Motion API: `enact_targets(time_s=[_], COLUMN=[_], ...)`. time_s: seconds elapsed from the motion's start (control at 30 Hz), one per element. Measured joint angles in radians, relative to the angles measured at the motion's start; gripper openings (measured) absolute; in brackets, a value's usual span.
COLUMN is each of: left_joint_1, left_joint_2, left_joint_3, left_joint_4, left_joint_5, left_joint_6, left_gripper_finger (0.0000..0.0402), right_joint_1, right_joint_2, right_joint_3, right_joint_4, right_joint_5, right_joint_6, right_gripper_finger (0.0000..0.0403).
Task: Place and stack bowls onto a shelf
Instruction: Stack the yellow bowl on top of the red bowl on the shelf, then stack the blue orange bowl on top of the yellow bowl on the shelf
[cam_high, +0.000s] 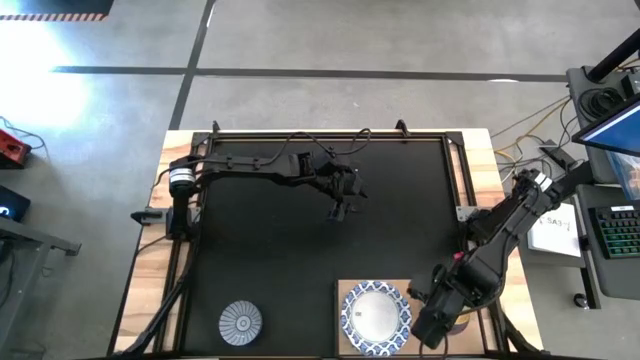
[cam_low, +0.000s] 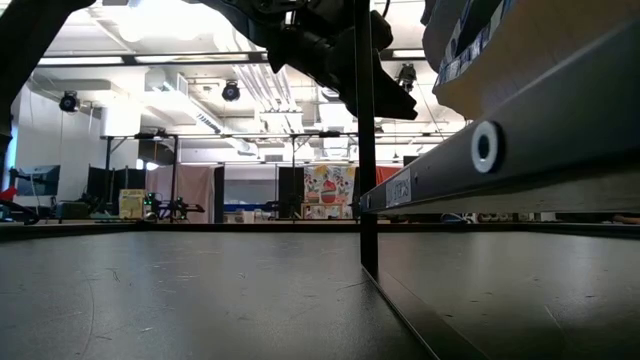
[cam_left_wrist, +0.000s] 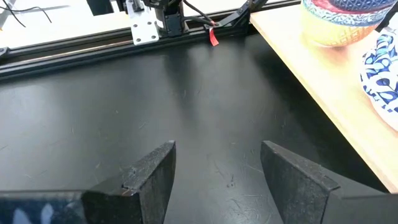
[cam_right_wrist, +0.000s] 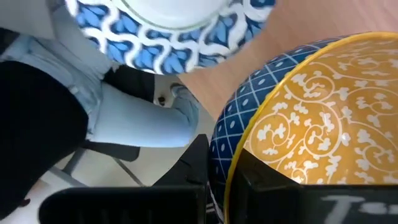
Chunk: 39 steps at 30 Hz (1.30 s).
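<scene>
While the right arm worked at the shelf, these were the points that mattered for setting the orange-yellow bowl down well.

High view: the right end effector (cam_high: 438, 300) hung over the right end of the shelf (cam_high: 343, 290), just beside the white bowl with the blue patterned rim (cam_high: 375, 316) already resting there; a grey-striped bowl (cam_high: 240, 322) sat well apart on the black mat (cam_high: 270, 240). The left end effector (cam_high: 340, 205) waited above mid-mat.

Low view: only arm links, the underside of the shelf and the sides of the bowls showed, so it gave no guide to height.

Left wrist view: its fingers (cam_left_wrist: 149, 177) stood spread over bare mat, holding nothing.

Right wrist view: the fingers were pinched on the rim of the orange-yellow bowl (cam_right_wrist: 311, 118), one inside, one outside, with the white bowl close beside it.

Advice: lower level into the yellow bowl already on the shelf, keep rims from knocking, and release only once the base sat flat.

Risk: a tilted bowl might roll off the shelf edge.
</scene>
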Motion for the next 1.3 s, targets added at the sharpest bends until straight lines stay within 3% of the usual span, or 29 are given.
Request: enact_targets(time_s=[0.23, 0.47, 0.83, 1.03, 1.13, 1.3], left_joint_1=[0.0, 0.0, -0.001, -0.001, -0.001, -0.001], left_joint_2=[0.0, 0.0, 0.0, 0.0, 0.0, -0.007], left_joint_3=[0.0, 0.0, 0.0, 0.0, 0.0, 0.0], left_joint_4=[0.001, -0.001, -0.008, -0.016, -0.055, -0.12], left_joint_5=[0.0, 0.0, 0.0, 0.001, 0.004, 0.001], left_joint_6=[0.0, 0.0, -0.034, -0.051, -0.077, -0.169], left_gripper_finger=[0.0217, 0.0217, 0.0217, 0.0217, 0.0217, 0.0217], right_joint_1=[0.0, 0.011, 0.019, 0.027, 0.026, 0.026], right_joint_2=[0.026, 0.052, 0.052, 0.051, 0.05, 0.05], right_joint_3=[0.02, 0.038, 0.041, 0.091, 0.131, 0.182], right_joint_4=[-0.112, -0.115, -0.118, -0.122, -0.133, -0.171], right_joint_5=[-0.016, -0.017, -0.028, -0.073, -0.047, 0.105], right_joint_6=[0.014, 0.007, 0.014, 0.012, -0.021, -0.143], right_gripper_finger=[0.0013, 0.0018, 0.0115, 0.0135, 0.0136, 0.0136])
